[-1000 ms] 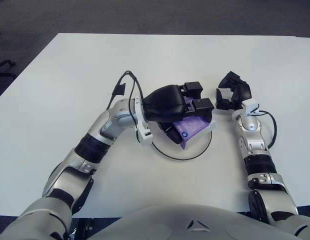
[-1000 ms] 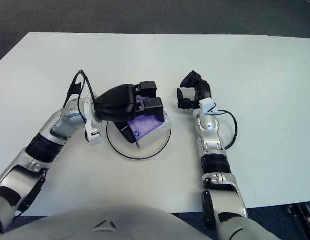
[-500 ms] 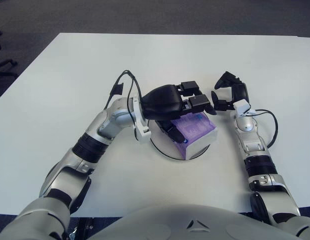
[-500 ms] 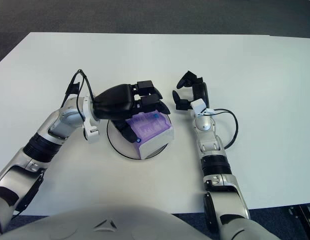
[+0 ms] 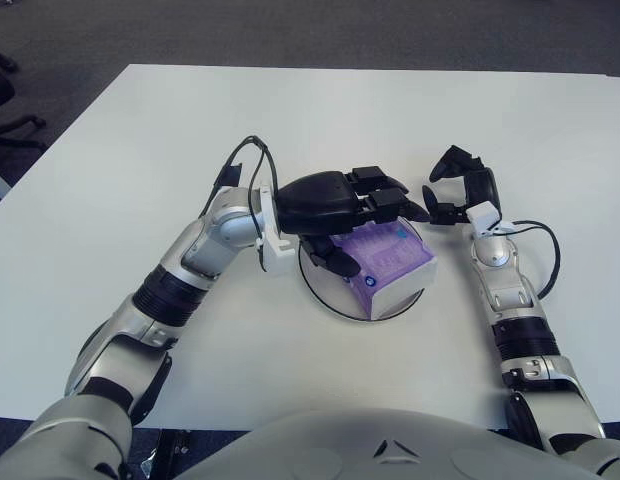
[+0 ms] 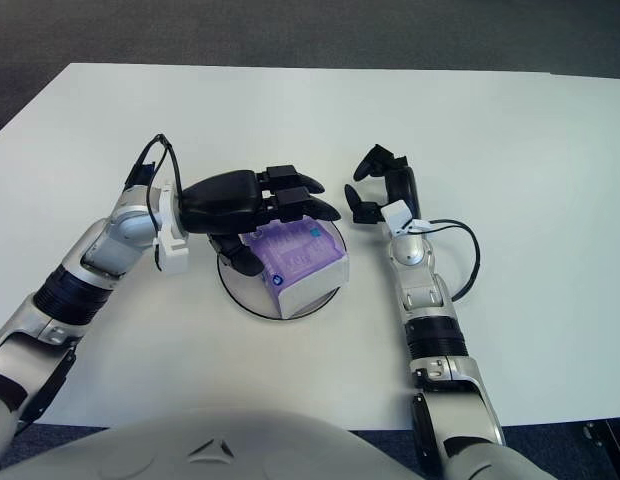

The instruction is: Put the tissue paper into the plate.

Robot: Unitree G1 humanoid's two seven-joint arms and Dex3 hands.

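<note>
A purple and white tissue pack (image 5: 393, 262) lies flat in the round white plate (image 5: 335, 298) with a dark rim, near the table's middle. My left hand (image 5: 362, 208) hovers over the pack's far left side, fingers stretched out flat above it and the thumb hanging beside its left edge, holding nothing. My right hand (image 5: 458, 189) shows just right of the plate, its fingers spread and empty. In the right eye view the tissue pack (image 6: 301, 258) covers the plate's right half.
The white table (image 5: 110, 160) spreads out around the plate. A black cable (image 5: 245, 160) loops from my left forearm, and another cable (image 5: 546, 250) curls beside my right forearm. Dark carpet lies beyond the table's far edge.
My left hand let go of the tissue pack, which dropped from a tilt to lie flat in the plate. The fingers opened out and the hand drew back to the left.
</note>
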